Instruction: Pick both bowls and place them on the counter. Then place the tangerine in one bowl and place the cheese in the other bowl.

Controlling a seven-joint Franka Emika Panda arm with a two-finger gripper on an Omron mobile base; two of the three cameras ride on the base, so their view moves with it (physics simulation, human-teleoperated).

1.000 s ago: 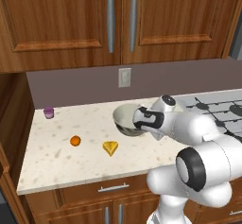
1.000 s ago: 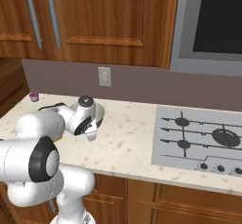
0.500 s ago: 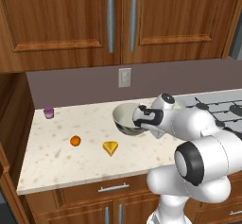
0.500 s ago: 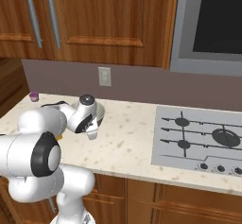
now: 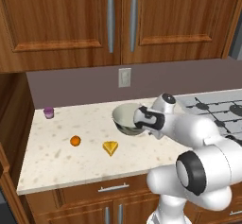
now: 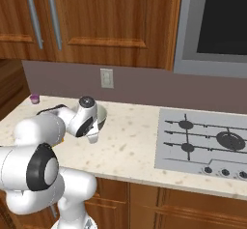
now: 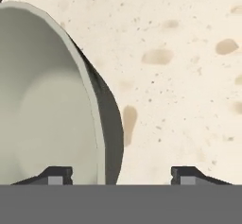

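- Gripper (image 7: 122,176) low over the counter (image 7: 189,76), jaws apart, straddling the bowl (image 7: 47,105) rim: one tip inside, other outside, gripping nothing
- Bowl resting on counter; likely stiff, glossy, a bit slippery; best taken at the thin rim, as placed here
- Farther left: cheese (image 5: 110,147), then tangerine (image 5: 75,141), both small, light; tangerine may roll

The white arm (image 6: 46,126) bends low over the left part of the beige counter (image 6: 130,146); its hand hides part of a pale bowl (image 6: 101,114); a small purple cup (image 6: 34,98) stands far left near the wall; the stove (image 6: 205,143) lies to the right.
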